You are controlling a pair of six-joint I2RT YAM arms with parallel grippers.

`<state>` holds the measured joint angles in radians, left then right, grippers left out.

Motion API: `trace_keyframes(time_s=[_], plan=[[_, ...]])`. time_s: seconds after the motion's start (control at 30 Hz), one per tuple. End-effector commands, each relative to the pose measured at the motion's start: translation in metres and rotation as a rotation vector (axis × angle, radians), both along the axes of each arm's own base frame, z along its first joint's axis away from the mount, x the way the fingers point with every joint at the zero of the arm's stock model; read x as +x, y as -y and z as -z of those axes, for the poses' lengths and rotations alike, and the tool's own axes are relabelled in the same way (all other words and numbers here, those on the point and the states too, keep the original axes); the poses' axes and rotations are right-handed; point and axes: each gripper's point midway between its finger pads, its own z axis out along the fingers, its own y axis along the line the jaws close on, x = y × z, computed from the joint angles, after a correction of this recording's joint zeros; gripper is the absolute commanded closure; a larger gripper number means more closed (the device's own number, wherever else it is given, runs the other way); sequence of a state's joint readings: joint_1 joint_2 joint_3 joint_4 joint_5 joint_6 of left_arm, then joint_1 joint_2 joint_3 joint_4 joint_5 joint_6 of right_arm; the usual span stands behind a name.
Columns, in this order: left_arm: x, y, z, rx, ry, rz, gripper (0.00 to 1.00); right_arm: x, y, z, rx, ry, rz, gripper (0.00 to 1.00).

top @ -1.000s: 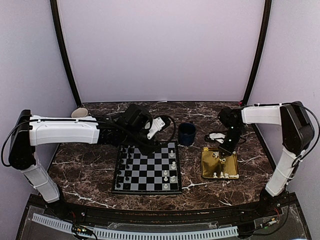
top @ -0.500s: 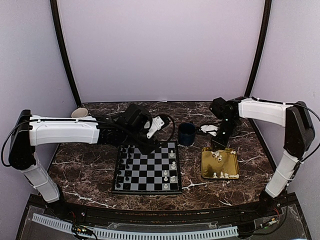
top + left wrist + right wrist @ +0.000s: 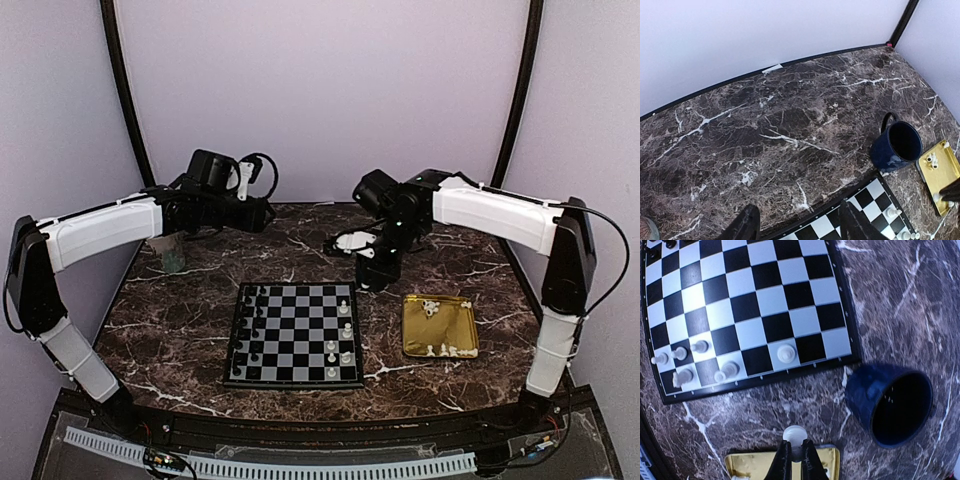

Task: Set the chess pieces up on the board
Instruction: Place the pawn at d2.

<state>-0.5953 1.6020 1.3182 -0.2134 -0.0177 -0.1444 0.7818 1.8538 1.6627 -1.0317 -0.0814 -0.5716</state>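
A cream-white chess piece (image 3: 794,434), freshly lifted out of the gold tray (image 3: 440,338), is clamped in the right gripper (image 3: 794,455) and now hangs by the blue mug (image 3: 890,405), just off a corner of the board (image 3: 755,295). The left gripper (image 3: 797,227), jaws apart and empty, has drawn back to the far left, which likely leaves the board free for placement.

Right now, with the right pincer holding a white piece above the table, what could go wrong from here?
1. The right pincer grips the held white piece only at its very tips, so it may slip out. The open blue mug sits close by and could catch it.
2. The standing white pieces cluster near the edge of the board. Setting another down beside them could knock one over.
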Motion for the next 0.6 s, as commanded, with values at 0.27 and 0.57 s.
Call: trace_keyframes(time_s=[0.27, 0.57], plan=[[0.002, -0.033, -0.007, -0.129, -0.003, -0.032, 0.44, -0.034, -0.069, 0.05, -0.132, -0.027, -0.213, 0.96], [-0.003, -0.034, -0.021, -0.135, 0.034, -0.015, 0.45, -0.052, -0.082, 0.078, -0.182, -0.076, -0.263, 0.96]])
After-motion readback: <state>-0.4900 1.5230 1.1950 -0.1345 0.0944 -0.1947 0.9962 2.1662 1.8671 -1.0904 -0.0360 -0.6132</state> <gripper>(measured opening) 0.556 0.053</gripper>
